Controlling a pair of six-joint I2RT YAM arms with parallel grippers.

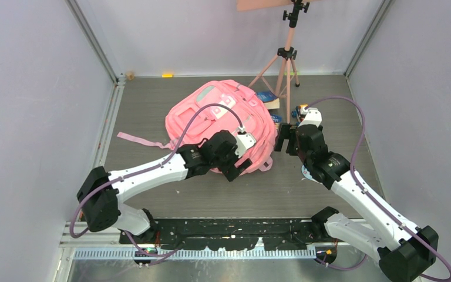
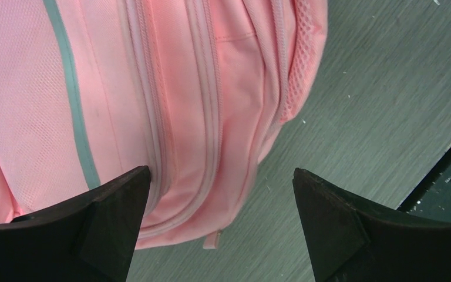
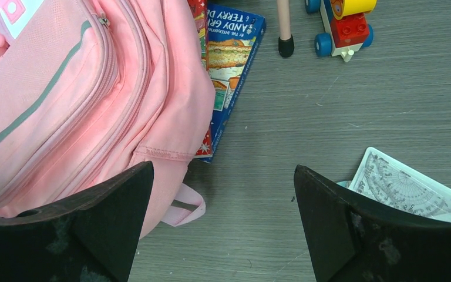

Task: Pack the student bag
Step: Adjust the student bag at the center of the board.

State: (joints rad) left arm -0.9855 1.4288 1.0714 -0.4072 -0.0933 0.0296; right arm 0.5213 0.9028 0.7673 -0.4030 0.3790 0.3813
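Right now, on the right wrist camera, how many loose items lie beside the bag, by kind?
Book: 2
Toy car: 1
Protractor: 1
Total: 4
The red edge beside the blue book is another book, so it is counted separately.

One pink student bag (image 1: 211, 117), one blue book (image 3: 235, 64), one red book, one toy brick car (image 3: 343, 26), one protractor (image 3: 411, 188), one tripod (image 1: 286, 56)

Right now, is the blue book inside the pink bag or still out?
Out. The blue book lies flat on the table beside the student bag, with one edge hidden under its fabric.
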